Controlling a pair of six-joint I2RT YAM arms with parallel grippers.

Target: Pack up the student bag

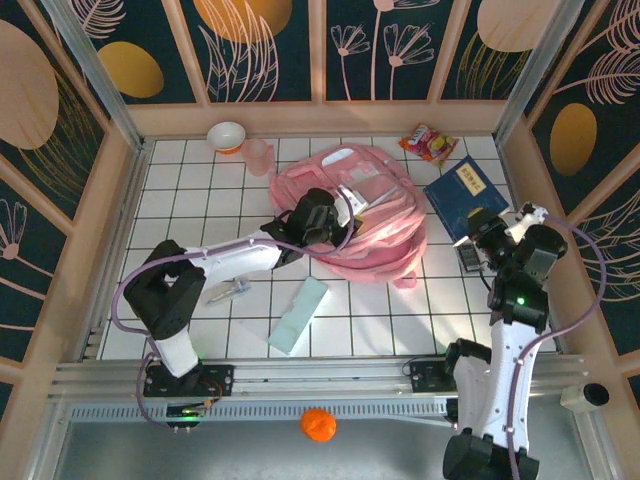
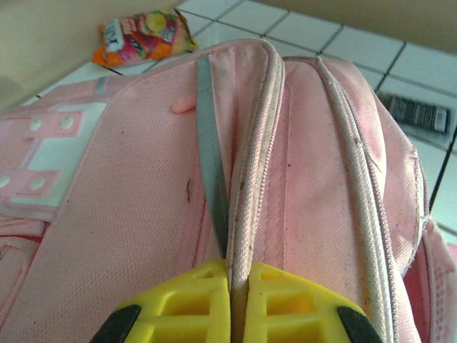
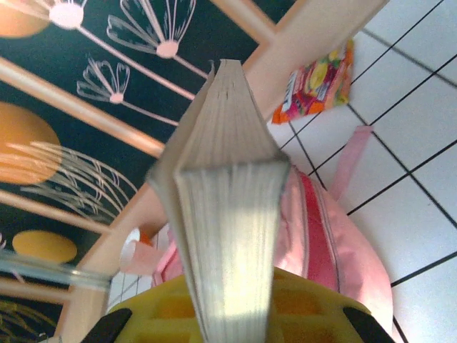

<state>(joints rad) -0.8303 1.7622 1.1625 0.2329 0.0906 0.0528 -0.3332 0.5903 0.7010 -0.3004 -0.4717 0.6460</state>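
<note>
Left fingers clamp a zipper seam of the pink student bag; right fingers clamp a thick book. The bag lies on the tiled surface.

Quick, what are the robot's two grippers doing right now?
left gripper: shut on the student bag, pinching its zipper edge.
right gripper: shut on the book.

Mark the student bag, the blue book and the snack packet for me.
student bag (image 1: 385, 240), top external view, on its pink fabric.
blue book (image 1: 462, 188), top external view, middle of its cover.
snack packet (image 1: 428, 143), top external view, middle of the wrapper.
</note>
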